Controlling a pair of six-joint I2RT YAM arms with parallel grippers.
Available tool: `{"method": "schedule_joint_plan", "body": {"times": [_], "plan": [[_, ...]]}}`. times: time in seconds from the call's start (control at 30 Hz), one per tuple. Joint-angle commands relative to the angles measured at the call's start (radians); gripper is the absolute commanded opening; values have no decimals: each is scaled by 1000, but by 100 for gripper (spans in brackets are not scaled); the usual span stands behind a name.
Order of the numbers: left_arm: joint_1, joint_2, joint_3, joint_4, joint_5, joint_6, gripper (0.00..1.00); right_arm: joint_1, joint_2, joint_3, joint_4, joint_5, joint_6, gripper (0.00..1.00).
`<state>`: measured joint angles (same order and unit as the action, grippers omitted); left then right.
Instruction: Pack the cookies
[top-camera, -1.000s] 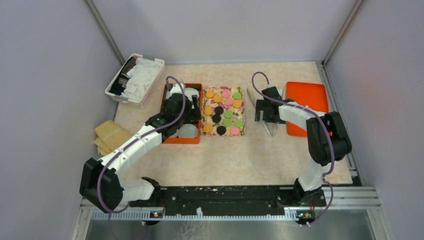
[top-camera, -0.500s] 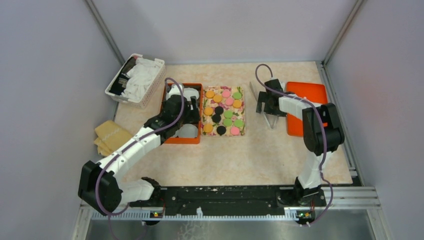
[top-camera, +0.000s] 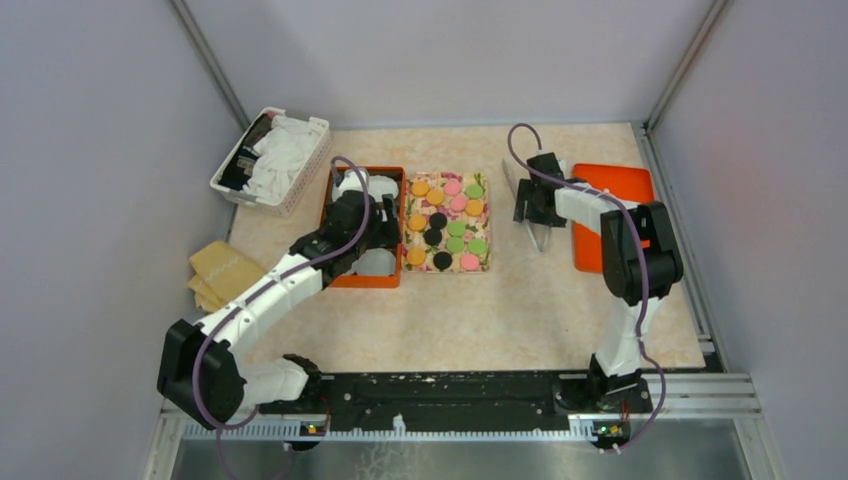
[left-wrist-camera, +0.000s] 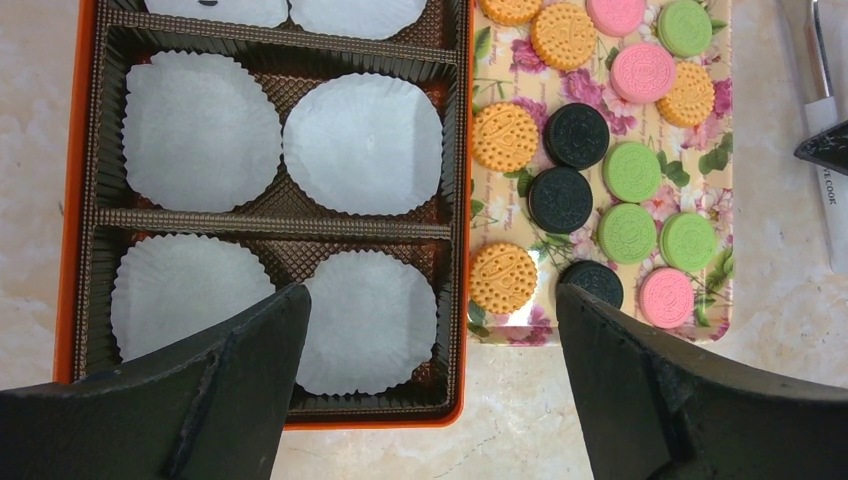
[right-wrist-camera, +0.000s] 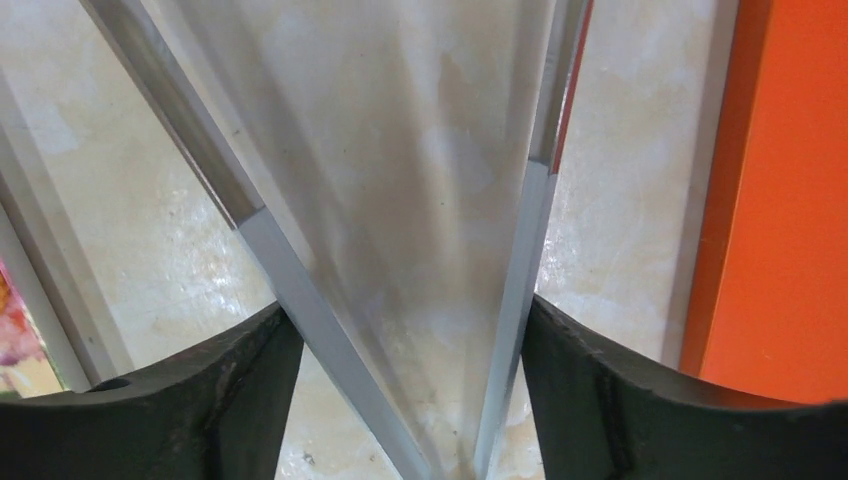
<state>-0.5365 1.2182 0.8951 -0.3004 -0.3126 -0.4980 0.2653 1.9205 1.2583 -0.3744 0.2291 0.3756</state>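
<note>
Left wrist view: small coloured round cookies (left-wrist-camera: 560, 199) look light, brittle, best pinched edgewise; left pincer (left-wrist-camera: 430, 300) released, right pincer (right-wrist-camera: 410, 320) straddles steel tongs (right-wrist-camera: 250, 215), hold unclear

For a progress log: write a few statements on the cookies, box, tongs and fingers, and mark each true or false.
1. All cookies in view lie on the tray. True.
2. The cups hold cookies. False: those in view are empty.
3. The tongs lie between the right fingers. True.
4. The left fingers hold a cookie. False: they hang open and empty over the box.
5. The lid covers the box. False: it lies on the table, right of the tongs.
</note>
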Motion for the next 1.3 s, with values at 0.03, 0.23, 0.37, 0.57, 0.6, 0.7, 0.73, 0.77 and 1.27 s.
{"method": "schedule_joint_plan", "body": {"times": [0.03,0.23,0.37,0.57,0.6,0.7,0.73,0.77,1.27], "plan": [[4,14,-8,31,9,-9,99,-1,28,7,-26,-35,-24,60],[3,26,-2,28,24,-10,99,15,-17,11,-41,-34,-43,48],[3,25,-1,29,25,-10,99,42,-83,25,-64,-5,-61,43],[3,23,5,30,32,-9,99,67,-210,57,-115,18,-75,40],[3,23,6,29,33,-10,99,68,-224,66,-124,18,-76,40],[4,19,7,28,37,-10,99,69,-248,98,-163,14,-80,43],[3,17,7,28,38,-10,99,70,-253,105,-172,15,-84,44],[3,16,6,27,39,-10,99,71,-258,112,-179,15,-86,44],[4,-33,-10,14,32,-17,99,113,-334,121,-216,5,-107,13]]}}
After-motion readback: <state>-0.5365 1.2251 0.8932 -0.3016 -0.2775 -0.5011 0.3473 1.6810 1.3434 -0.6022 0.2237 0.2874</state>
